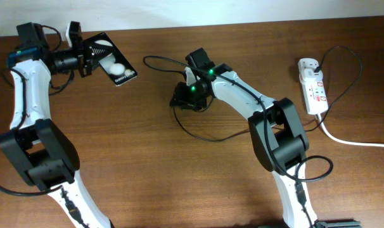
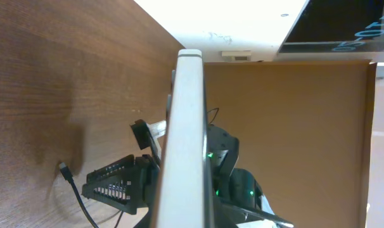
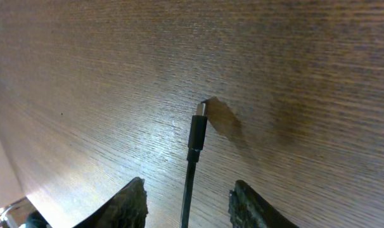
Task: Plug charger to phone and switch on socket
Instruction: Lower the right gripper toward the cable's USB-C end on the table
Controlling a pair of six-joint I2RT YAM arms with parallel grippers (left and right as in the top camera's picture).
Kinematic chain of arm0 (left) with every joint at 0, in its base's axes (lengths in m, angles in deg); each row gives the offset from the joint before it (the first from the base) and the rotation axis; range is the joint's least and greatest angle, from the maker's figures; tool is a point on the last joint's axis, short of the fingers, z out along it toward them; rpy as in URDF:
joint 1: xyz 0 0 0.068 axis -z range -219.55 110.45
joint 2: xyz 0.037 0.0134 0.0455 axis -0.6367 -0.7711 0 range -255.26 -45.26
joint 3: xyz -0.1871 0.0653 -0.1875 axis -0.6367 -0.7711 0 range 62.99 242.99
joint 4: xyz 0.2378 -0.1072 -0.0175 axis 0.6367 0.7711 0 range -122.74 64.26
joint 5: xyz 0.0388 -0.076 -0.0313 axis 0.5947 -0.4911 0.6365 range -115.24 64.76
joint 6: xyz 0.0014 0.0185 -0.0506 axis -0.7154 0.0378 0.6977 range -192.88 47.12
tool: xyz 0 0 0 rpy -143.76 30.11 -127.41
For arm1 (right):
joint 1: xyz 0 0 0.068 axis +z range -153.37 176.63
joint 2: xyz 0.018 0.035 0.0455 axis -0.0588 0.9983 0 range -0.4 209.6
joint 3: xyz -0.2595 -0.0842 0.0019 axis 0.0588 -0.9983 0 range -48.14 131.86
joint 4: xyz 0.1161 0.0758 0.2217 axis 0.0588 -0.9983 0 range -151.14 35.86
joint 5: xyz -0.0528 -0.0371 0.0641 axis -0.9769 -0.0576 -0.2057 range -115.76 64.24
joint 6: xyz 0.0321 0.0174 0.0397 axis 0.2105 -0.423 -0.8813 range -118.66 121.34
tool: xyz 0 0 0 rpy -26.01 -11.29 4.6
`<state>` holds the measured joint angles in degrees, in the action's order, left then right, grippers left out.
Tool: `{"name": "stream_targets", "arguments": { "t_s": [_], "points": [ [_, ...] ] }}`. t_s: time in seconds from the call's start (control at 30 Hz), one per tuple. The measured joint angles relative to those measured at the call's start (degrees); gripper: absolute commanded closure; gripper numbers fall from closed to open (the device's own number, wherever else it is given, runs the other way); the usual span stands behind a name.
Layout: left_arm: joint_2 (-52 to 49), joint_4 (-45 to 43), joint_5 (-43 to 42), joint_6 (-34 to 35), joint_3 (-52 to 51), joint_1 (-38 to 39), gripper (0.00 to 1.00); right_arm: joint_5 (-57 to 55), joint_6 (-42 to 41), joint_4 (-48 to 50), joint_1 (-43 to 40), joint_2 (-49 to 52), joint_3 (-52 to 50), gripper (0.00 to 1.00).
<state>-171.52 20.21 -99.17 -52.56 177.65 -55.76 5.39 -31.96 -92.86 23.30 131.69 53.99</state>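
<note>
Well left of the power strip (image 1: pixel 313 88), left gripper (image 1: pixel 89 56): pinching one end of the phone (image 1: pixel 114 60), which sticks out at a slant toward the strip.
Phone, left wrist view: seen edge-on (image 2: pixel 185 139), running up the middle.
Left of the strip, right gripper (image 3: pixel 189 185): fingers (image 3: pixel 128 202) spread, low over the table (image 1: pixel 147 177).
Charger cable (image 3: pixel 189 168): between the spread fingers, touching neither.
Connector tip (image 3: pixel 200 111): on the wood just past the fingertips, pointing away.
Plug adapter (image 1: pixel 306 65): seated in the strip's far end.
White cord (image 1: pixel 353 140): leaves the strip's near end, running right.
</note>
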Motion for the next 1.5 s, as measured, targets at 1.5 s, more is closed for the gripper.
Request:
{"name": "stream_targets", "arguments": {
  "t_s": [1.5],
  "points": [
    [0.0, 0.0, 0.0, 0.0, 0.0, 0.0, 1.0, 2.4, -4.4, 6.2, 0.6, 3.2, 0.0, 0.93]
  ]
}}
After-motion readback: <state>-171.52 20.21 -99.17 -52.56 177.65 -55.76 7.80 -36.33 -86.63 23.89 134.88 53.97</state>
